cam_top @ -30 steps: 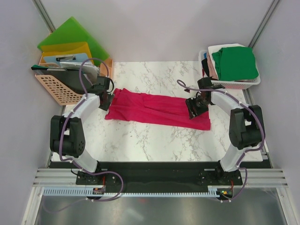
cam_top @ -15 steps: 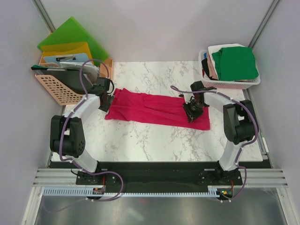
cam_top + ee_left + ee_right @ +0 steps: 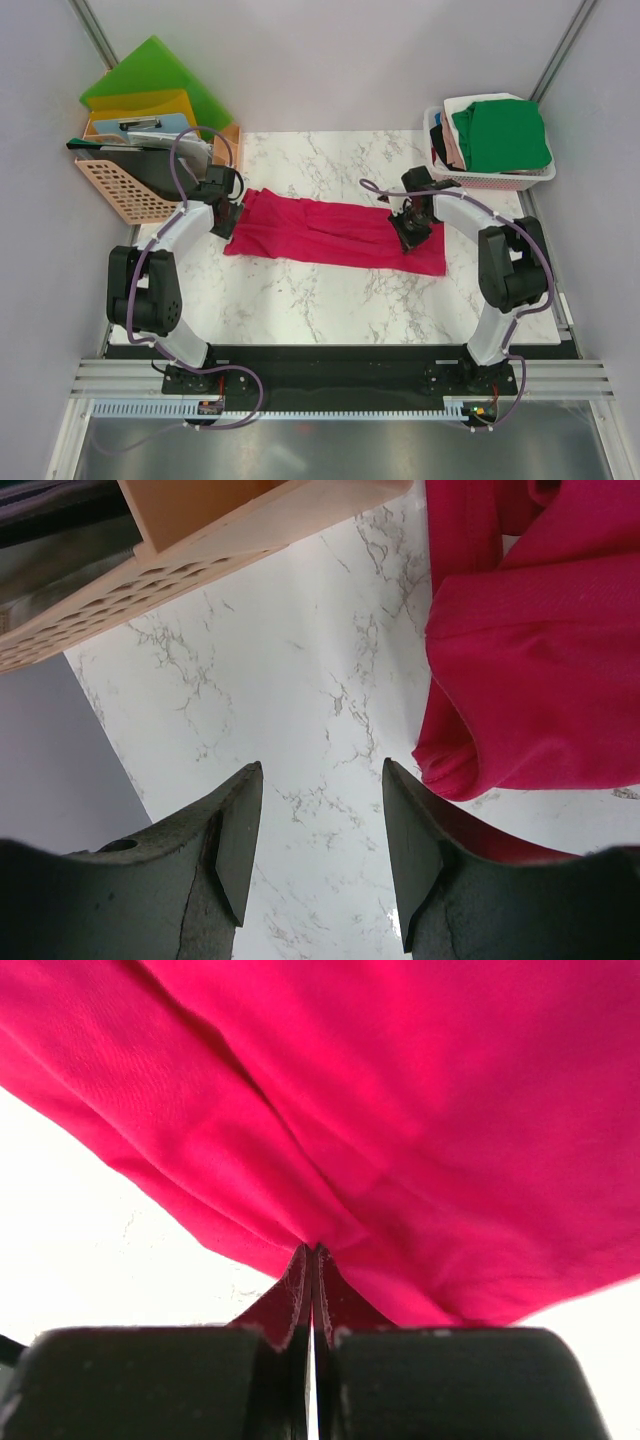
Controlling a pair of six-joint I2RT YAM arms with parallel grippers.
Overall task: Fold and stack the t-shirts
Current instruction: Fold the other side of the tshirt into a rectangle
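Left arm (image 3: pixel 185 228): white shells on the links, black joints between them.
Right arm (image 3: pixel 472 213): the same white and black build.
Cables (image 3: pixel 172 158): purple, looping along each arm.
Bases (image 3: pixel 188 379): black blocks on a black rail.
Jaws: dark grey, matte, wedge-shaped, with flat inner faces.

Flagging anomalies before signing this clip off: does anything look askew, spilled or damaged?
Nothing spilled or damaged. The crimson shirt lies slanted and creased across the table. The right gripper is shut on its cloth, while the left gripper stands open over bare tabletop beside the shirt's end, holding nothing.
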